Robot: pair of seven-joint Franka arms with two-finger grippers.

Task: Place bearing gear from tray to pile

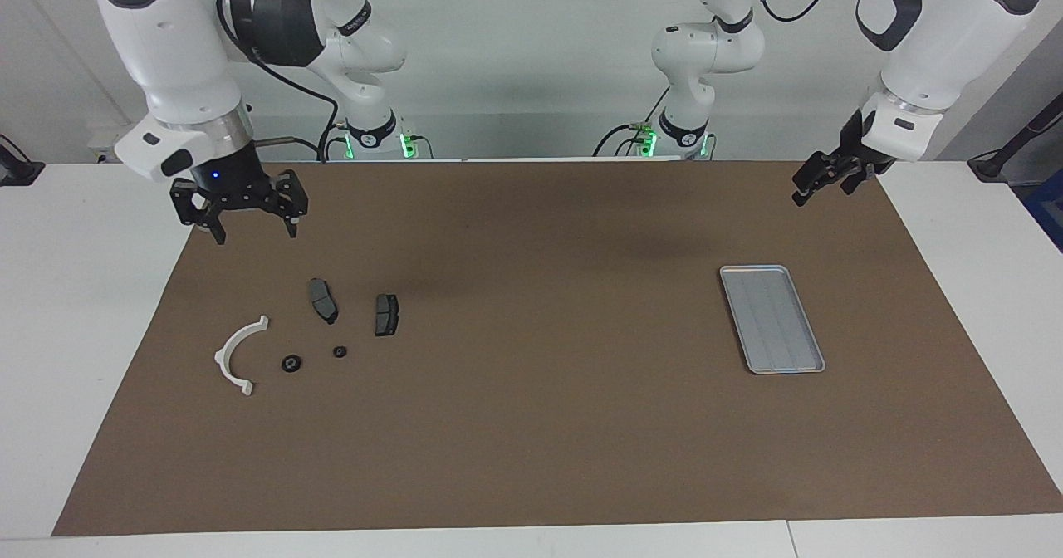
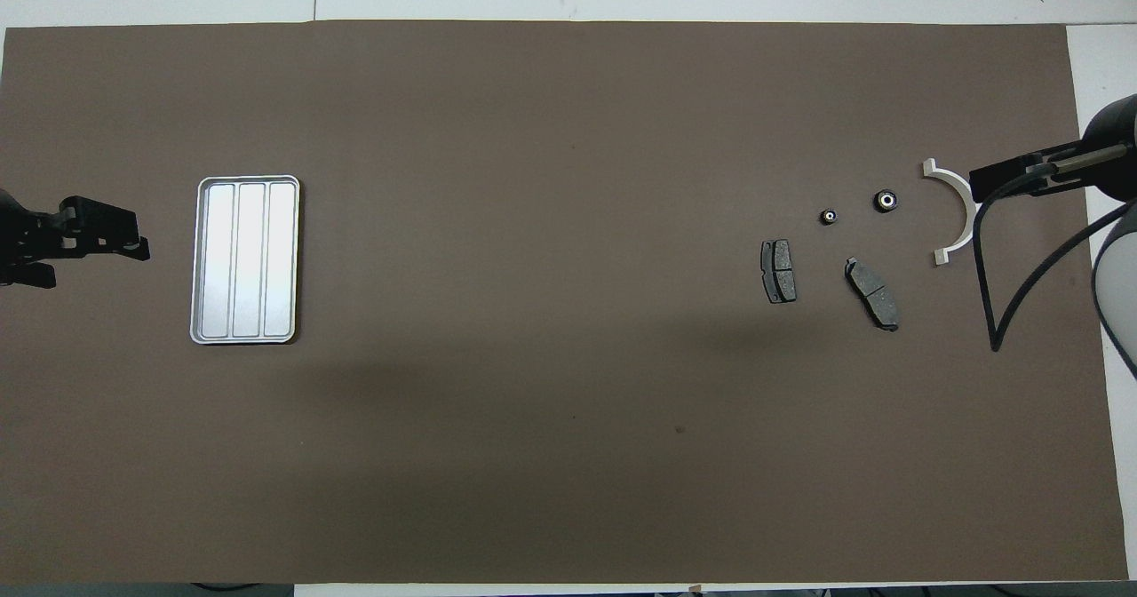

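Right gripper: jaws spread, holding nothing, raised over the mat's corner at the right arm's end. Left gripper: jaws spread, raised over the corner at the left arm's end. Tray lies near that end. Two bearing gears lie in the pile, between the white bracket and brake pads.

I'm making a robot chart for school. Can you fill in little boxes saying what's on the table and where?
tray: nothing in it, toward left arm's end
pile: white bracket, two brake pads, toward right arm's end
small round parts: two, beside the bracket
left end effector: raised, waiting near the tray
right end effector: open, raised near the pile
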